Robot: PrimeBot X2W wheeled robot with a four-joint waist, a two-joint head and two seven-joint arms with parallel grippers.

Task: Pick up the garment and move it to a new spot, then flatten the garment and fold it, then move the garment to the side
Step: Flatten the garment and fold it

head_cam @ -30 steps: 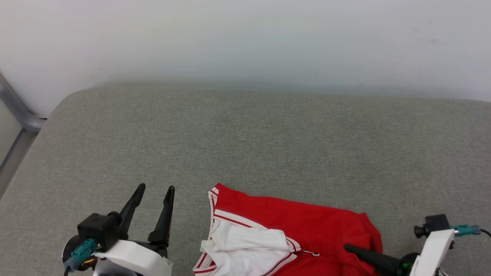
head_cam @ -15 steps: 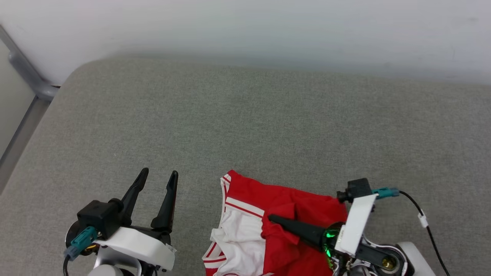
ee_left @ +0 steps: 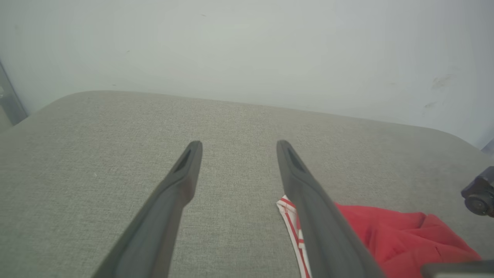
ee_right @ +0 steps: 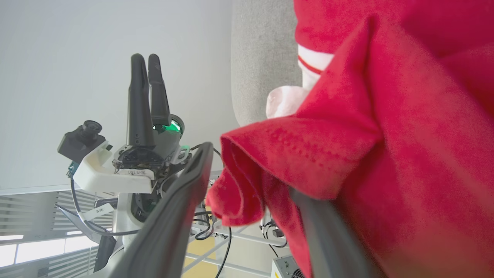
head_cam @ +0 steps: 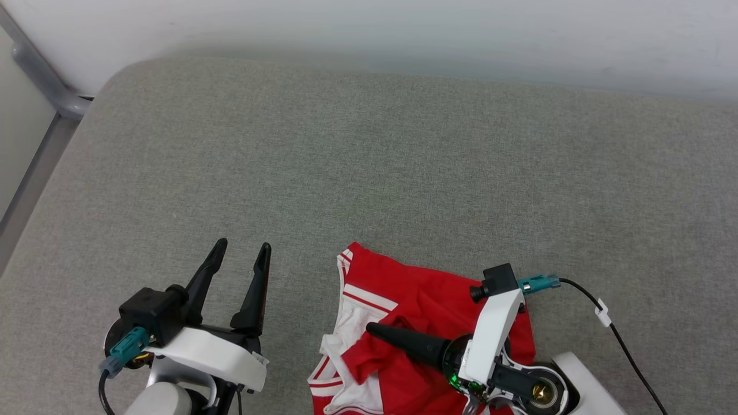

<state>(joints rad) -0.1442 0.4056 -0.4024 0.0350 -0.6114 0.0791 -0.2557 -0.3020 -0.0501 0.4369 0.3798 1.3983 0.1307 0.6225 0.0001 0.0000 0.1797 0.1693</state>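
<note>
The garment (head_cam: 421, 294) lies bunched at 6 o'clock on the grey cushion (head_cam: 369, 144), near its front edge. Its red flap from the 3 o'clock side has just been drawn across toward 9 o'clock, over the white panel. That looks like a first fold, though a rumpled one. Your right claw (head_cam: 380, 334), clenched a second ago, now stands released, cloth draped loose over one finger. Back out gently, I'd say, or the flap may drag. The left claw (head_cam: 242, 246) hangs at the garment's 9 o'clock, spread and empty.
</note>
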